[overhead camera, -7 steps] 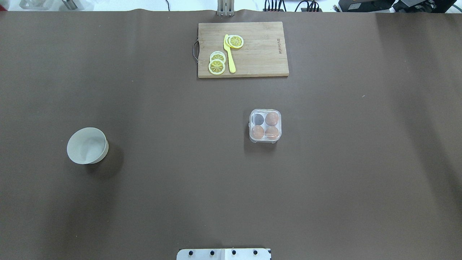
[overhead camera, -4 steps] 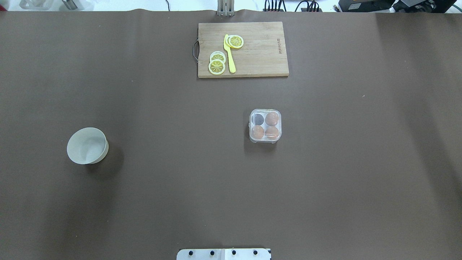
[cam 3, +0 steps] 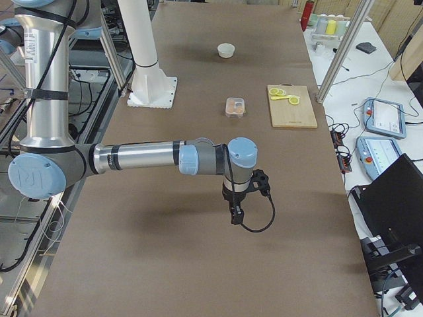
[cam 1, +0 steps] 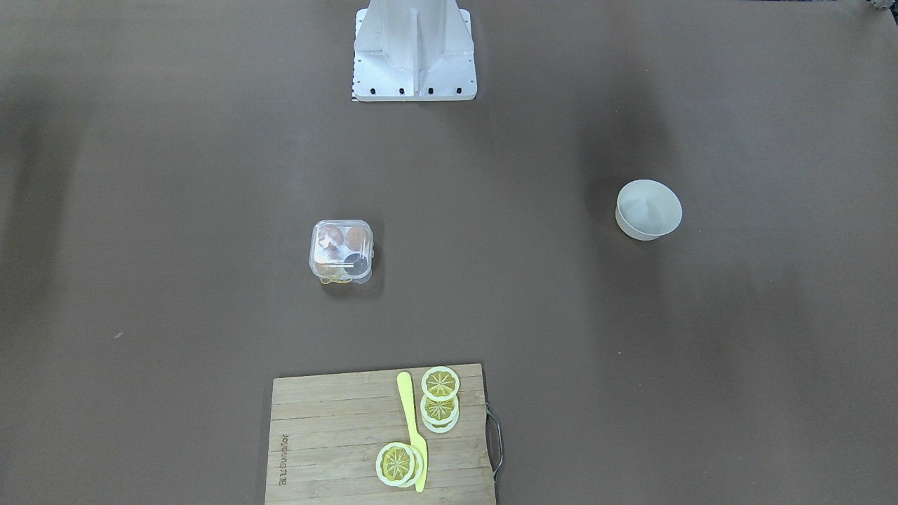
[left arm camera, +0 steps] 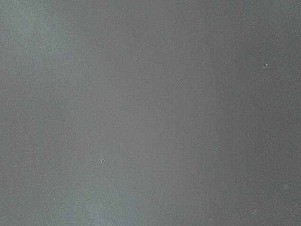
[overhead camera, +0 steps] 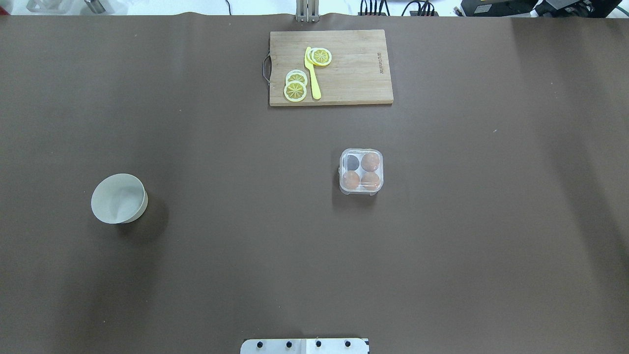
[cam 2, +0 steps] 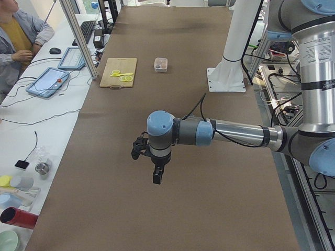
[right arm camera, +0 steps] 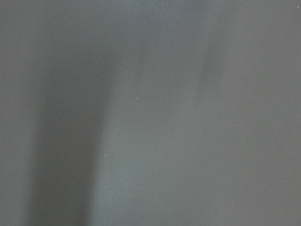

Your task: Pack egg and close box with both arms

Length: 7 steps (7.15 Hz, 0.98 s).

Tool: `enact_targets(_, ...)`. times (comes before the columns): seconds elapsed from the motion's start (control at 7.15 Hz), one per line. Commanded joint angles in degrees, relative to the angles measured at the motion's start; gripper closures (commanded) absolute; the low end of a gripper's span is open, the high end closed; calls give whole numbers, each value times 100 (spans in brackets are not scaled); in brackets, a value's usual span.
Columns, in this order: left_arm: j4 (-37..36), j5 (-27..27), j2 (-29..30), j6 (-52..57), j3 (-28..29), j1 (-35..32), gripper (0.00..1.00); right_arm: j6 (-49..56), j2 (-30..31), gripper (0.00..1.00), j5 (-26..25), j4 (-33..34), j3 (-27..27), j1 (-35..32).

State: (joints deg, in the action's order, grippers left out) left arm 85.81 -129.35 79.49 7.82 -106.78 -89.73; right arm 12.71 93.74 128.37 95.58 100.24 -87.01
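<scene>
The clear box (overhead camera: 361, 171) stands right of the table's middle with its lid down; it also shows in the front-facing view (cam 1: 341, 251), yellow clasp (cam 1: 335, 278) on the far side. Three alike brown eggs (overhead camera: 370, 161) fill three cells, and the far-left cell (overhead camera: 352, 161) is dark and empty. Both arms show only in the side views. My left gripper (cam 2: 157, 175) hangs over bare table, far from the box. My right gripper (cam 3: 234, 214) does the same at the other end. I cannot tell whether either is open or shut. Both wrist views show only brown table.
A white bowl (overhead camera: 119, 198) stands at the left and looks empty. A wooden cutting board (overhead camera: 354, 69) with lemon slices (overhead camera: 295, 90) and a yellow knife (overhead camera: 312, 73) lies at the far edge. The white robot base (cam 1: 414, 49) stands at the near edge.
</scene>
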Motion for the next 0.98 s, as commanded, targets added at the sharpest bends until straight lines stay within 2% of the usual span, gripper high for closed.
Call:
enact_targets(0.0,-3,6,-12,0,16,8,2,4,-31,0,4,-5,5,0)
enact_targets(0.84,15,6,67,0,25,8,2,-5,-58,0,110,-5,31,0)
